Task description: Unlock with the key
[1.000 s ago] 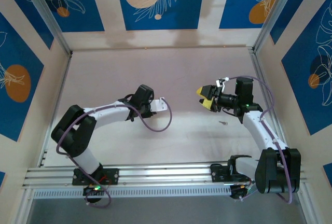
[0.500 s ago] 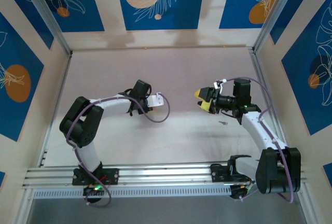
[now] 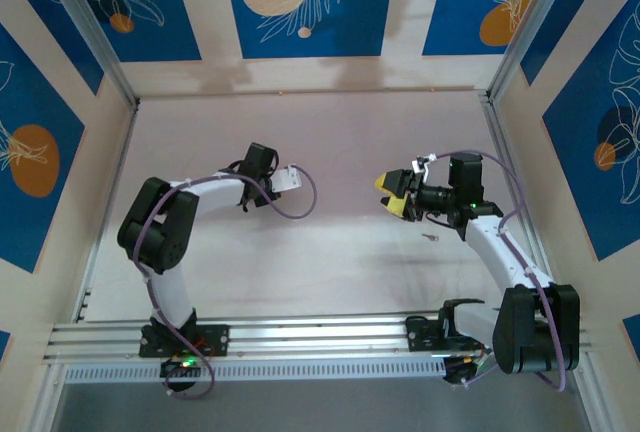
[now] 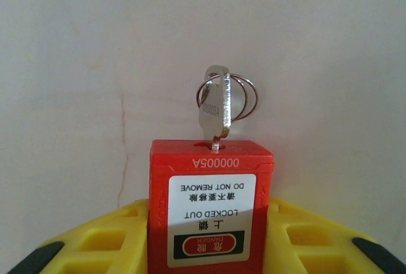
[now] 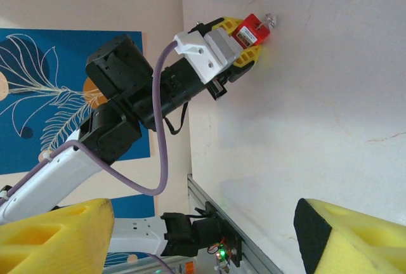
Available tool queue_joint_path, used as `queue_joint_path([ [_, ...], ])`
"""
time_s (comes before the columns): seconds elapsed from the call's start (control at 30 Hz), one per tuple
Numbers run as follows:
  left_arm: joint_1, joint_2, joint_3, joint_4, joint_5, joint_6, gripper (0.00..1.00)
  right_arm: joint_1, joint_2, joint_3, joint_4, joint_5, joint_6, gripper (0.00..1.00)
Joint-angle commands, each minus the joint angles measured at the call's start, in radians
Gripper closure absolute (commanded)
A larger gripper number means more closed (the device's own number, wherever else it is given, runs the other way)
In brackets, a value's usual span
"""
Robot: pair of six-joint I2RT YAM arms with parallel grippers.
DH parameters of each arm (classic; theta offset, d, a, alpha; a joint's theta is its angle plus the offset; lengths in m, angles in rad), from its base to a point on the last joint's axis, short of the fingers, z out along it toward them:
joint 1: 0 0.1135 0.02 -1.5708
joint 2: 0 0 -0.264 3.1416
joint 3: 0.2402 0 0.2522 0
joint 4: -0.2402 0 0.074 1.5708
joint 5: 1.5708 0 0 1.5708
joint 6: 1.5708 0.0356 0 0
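Key, thin silvery metal, wire-ringed, slotted in blocky red padlock

The setting is a robotics laboratory test cell. Two manipulators, the left arm and the right arm, are bolted to a slotted aluminium rail along the near edge of a pale table. The work surface is enclosed at the back and on both sides by upright panels printed with blue fields, white leaf outlines and orange discs. Aluminium profile posts stand at the rear corners. Purple cables are routed along the arms, and a green indicator light glows at the left base.
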Motion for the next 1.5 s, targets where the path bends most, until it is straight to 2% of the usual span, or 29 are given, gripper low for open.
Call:
queue_joint_path([
  [0.0,0.017,0.060,0.018,-0.045,-0.046,0.007,0.61,0.005,0.012,0.003,-0.028,-0.020,-0.017,0.24],
  [0.07,0.017,0.070,0.019,-0.038,-0.057,0.007,0.50,0.005,0.012,0.002,-0.029,-0.021,-0.018,0.24],
  [0.3,0.017,0.086,0.022,-0.031,-0.071,-0.008,0.41,0.000,0.006,-0.004,-0.036,-0.005,-0.022,0.24],
  [0.53,0.017,0.018,0.019,-0.021,-0.068,-0.054,0.30,-0.008,-0.014,0.013,-0.067,0.013,-0.034,0.24],
  [0.63,0.017,-0.039,0.017,-0.011,-0.066,-0.088,0.20,-0.018,-0.020,0.028,-0.088,0.020,-0.042,0.24],
  [0.77,0.015,-0.121,0.016,-0.011,-0.090,-0.136,0.00,-0.025,-0.035,0.060,-0.152,0.070,-0.062,0.24],
  [0.83,0.013,-0.161,0.020,-0.014,-0.104,-0.181,0.00,-0.028,-0.041,0.080,-0.195,0.120,-0.057,0.24],
  [1.0,0.012,-0.304,-0.029,0.061,-0.145,-0.338,0.00,-0.024,-0.042,0.108,-0.227,0.197,-0.026,0.24],
  [1.07,0.012,-0.368,-0.037,0.077,-0.174,-0.447,0.00,-0.021,-0.047,0.126,-0.262,0.240,-0.022,0.24],
  [1.17,0.009,-0.475,-0.058,0.090,-0.158,-0.626,0.00,-0.012,-0.065,0.139,-0.311,0.323,-0.019,0.26],
  [1.33,0.011,-0.634,-0.073,0.105,-0.063,-0.942,0.00,-0.013,-0.110,0.144,-0.419,0.481,-0.017,0.28],
  [1.47,0.014,-0.665,-0.077,0.125,0.036,-1.108,0.00,-0.039,-0.111,0.139,-0.469,0.478,-0.022,0.28],
])
